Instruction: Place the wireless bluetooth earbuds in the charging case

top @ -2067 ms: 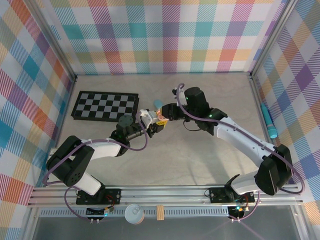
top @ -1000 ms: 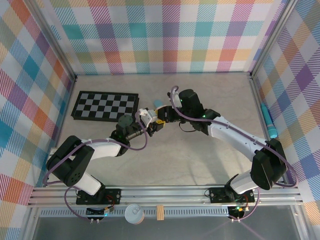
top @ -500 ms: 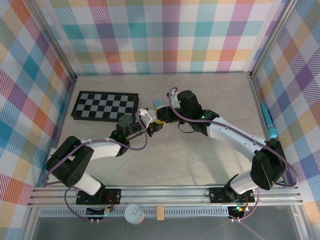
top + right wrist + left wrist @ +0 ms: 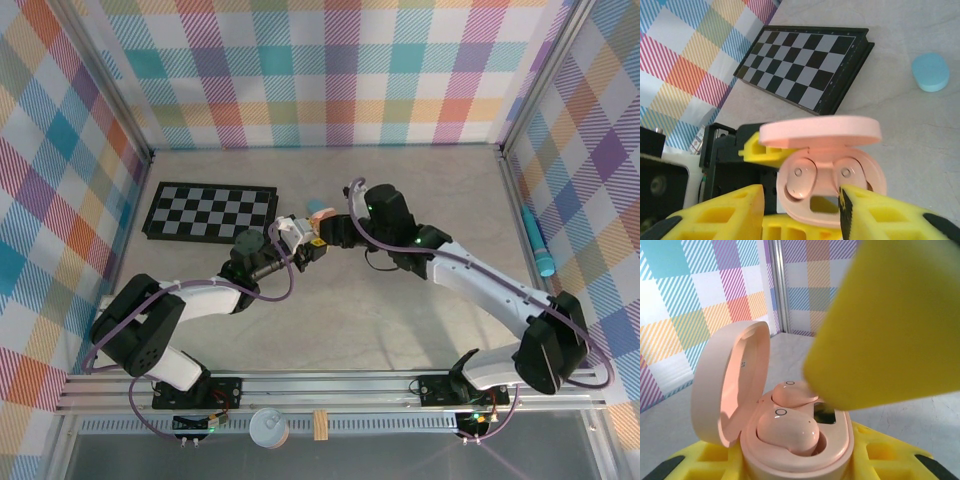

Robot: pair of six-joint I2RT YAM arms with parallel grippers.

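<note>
Right wrist view: both pink bud-shaped earbuds [image 4: 799, 181] sit in the wells of the lid-up pink oval plastic charging case [image 4: 820, 131].
Left gripper [image 4: 790, 466] pinches the case's base, presenting it steadily to the right gripper [image 4: 801, 196], whose yellow fingers stand spread either side, gripping nothing; this pair looks inserted.

The pink case [image 4: 795, 462] is open, its lid [image 4: 730, 380] hinged up to one side. Two glossy pink earbuds [image 4: 801, 181] sit side by side in its wells, rounded backs outward.
</note>
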